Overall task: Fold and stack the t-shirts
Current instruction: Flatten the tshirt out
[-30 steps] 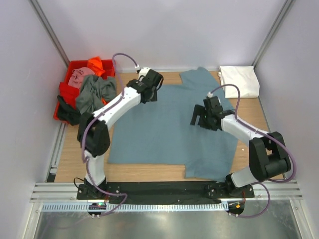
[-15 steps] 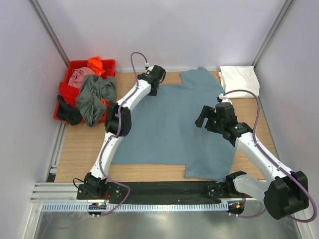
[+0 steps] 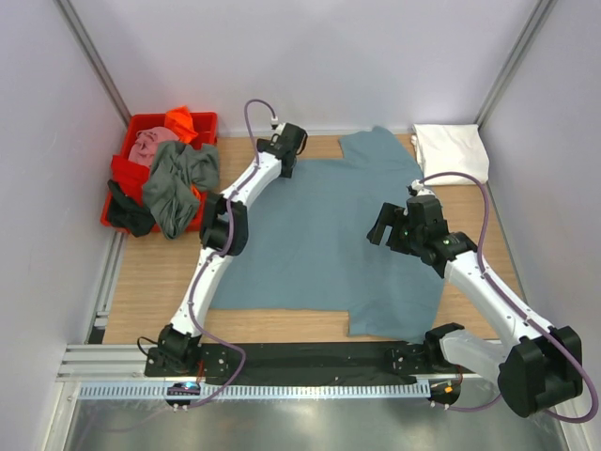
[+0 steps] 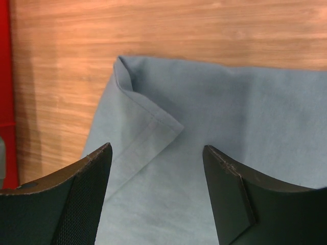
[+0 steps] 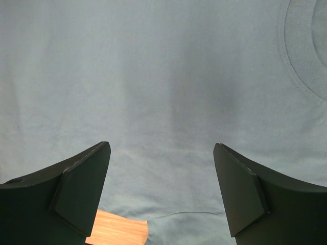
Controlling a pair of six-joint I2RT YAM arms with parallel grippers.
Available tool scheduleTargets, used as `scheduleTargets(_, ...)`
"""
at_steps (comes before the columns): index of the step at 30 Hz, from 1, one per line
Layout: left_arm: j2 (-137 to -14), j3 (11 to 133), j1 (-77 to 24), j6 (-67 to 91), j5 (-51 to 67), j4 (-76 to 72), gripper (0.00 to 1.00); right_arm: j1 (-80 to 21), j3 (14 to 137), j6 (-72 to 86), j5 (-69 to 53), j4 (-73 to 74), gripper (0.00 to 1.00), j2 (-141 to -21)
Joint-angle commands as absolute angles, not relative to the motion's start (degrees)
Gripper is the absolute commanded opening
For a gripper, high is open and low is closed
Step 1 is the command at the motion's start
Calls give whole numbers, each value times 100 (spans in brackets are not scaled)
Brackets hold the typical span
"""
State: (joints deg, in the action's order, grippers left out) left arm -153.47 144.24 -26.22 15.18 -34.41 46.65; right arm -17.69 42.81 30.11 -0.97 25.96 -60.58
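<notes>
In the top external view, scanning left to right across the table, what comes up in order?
Red plastic tub of clothes → left gripper → right gripper → folded white cloth t-shirt. The spread teal-blue t-shirt spans beneath both grippers, so it is left unplaced.

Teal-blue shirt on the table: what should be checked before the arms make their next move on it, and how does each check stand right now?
1. Left gripper open and empty: ok, jaws apart over the shirt's corner.
2. Right gripper open and empty: ok, jaws apart over cloth near the collar.
3. Teal-blue shirt lying flat: not ok, the corner by the left gripper is folded over.
4. White shirt clear of the teal sleeve: cannot tell.
5. Spare shirts off the work area: ok, piled in the red tub.
</notes>
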Motion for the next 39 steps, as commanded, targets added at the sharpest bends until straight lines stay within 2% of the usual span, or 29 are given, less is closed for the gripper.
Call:
scheduleTargets(1, -15398, 14651, -2584, 1319, -3506, 4272, 73, -1802, 4412, 2953, -167, 2602, 88, -5959)
scheduleTargets(5, -15477, 14643, -2523, 1336, -3551, 4210, 73, -1802, 4430, 2927, -141, 2584, 88, -6038)
scheduleTargets(13, -15460, 14467, -2338, 1310, -3612, 4070, 61, -1802, 4359, 2892, -167, 2444, 88, -6293)
scheduleTargets(16, -15451, 14484, -2259, 1213, -3639, 4008, 51, -1802, 4342, 2883, -167, 2408, 88, -6354)
scheduleTargets(17, -15451, 14502, -2224, 1152, -3656, 3999, 44, -1802, 4333, 2883, -158, 2400, 88, -6372)
scheduleTargets(19, -15399, 14546, -2189, 1081, -3709, 3990, 37, -1802, 4333, 2874, -141, 2382, 88, -6425)
scheduleTargets(22, -15206, 14572, -2145, 757, -4033, 3859, 35, -1802, 4333, 2874, -141, 2347, 88, -6513)
scheduleTargets(25, -14960, 14599, -1996, 431, -4367, 3736, 40, -1802, 4333, 2865, -167, 2320, 88, -6574)
scheduleTargets(28, -14793, 14651, -1855, 203, -4788, 3726, 71, -1810, 4368, 2839, -176, 2320, 88, -6592)
scheduleTargets(29, -14644, 14643, -1846, 159, -4860, 3744, 93, -1802, 4420, 2813, -167, 2320, 88, -6635)
scheduleTargets(30, -14547, 14634, -1846, 132, -4878, 3770, 99, -1802, 4464, 2778, -176, 2320, 88, -6662)
scheduleTargets(36, -13521, 14327, -2153, 412, -4870, 4279, 100, -1802, 4947, 2654, -26, 2522, 91, -7153)
scheduleTargets(39, -12818, 13958, -2416, 982, -4554, 5128, 100, -1802, 5378, 2637, 491, 2961, 92, -7470)
